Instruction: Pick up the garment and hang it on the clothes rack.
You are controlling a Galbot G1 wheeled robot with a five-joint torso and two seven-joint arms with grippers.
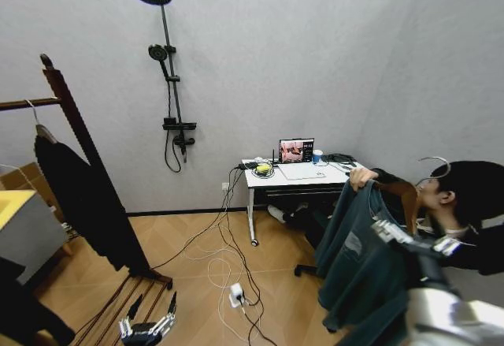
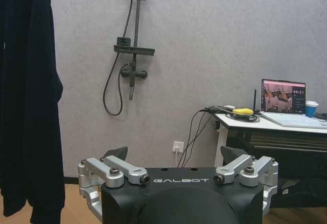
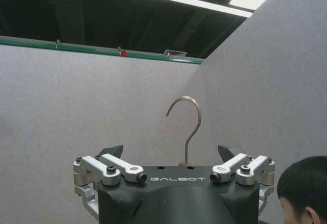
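Note:
The dark teal garment (image 1: 358, 259) hangs on a wooden hanger at the right, and a person's hand (image 1: 362, 176) holds its shoulder up. Its metal hook (image 1: 437, 161) rises above the person's head. My right gripper (image 1: 394, 226) is right beside the garment, below the hanger. In the right wrist view that gripper (image 3: 171, 151) is open, with the hook (image 3: 186, 124) standing up between its spread fingers. The clothes rack (image 1: 69, 102) stands at the far left. My left gripper (image 1: 150, 329) hangs low near the rack's base, open and empty (image 2: 178, 155).
A black jacket (image 1: 87, 196) hangs on the rack (image 2: 25, 106). On the back wall is a black shower fitting (image 1: 169, 70). A white desk (image 1: 272, 179) carries a laptop, and cables with a power strip (image 1: 236, 292) trail over the floor. A box (image 1: 24, 228) sits at far left.

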